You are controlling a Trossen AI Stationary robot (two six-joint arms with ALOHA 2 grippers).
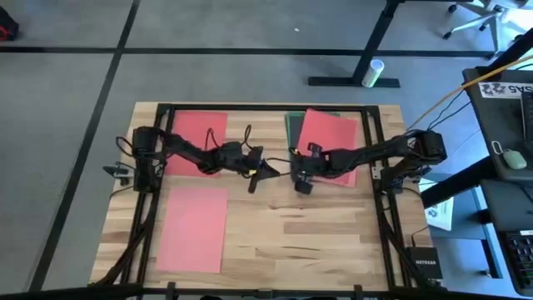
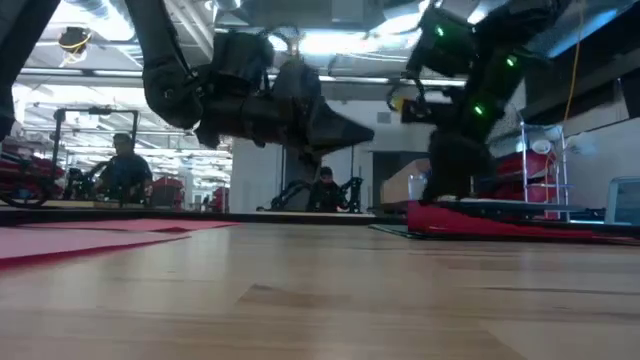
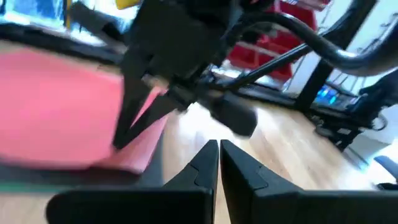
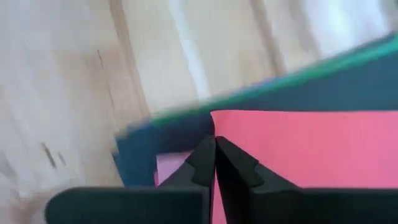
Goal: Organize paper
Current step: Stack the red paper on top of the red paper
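Pale wooden tabletop (image 1: 283,225) with a black frame around its edge fills the overhead view, set on a grey floor crossed by dark lines; a white cylinder (image 1: 376,72) stands on the floor by a black desk foot beyond the table. Level across the table, a workshop shows behind with red racks and two seated people (image 2: 125,165) far back.

Three spots of paper on the wood: a red sheet (image 1: 193,133) at the far left, partly under the left arm, a pink sheet (image 1: 195,227) lying flat at the near left, and at the far right a stack with a red sheet on top (image 1: 330,137) over dark green and blue edges (image 4: 348,84).

Left gripper (image 1: 265,171) reaches in to mid-table, held above the wood, its fingers (image 3: 208,163) pressed together with nothing between them. Right gripper (image 1: 298,172) stretches in from the other side to the stack's near left corner, tips down at the red sheet's edge, fingers (image 4: 205,163) closed tight; whether they pinch any paper, I cannot tell.
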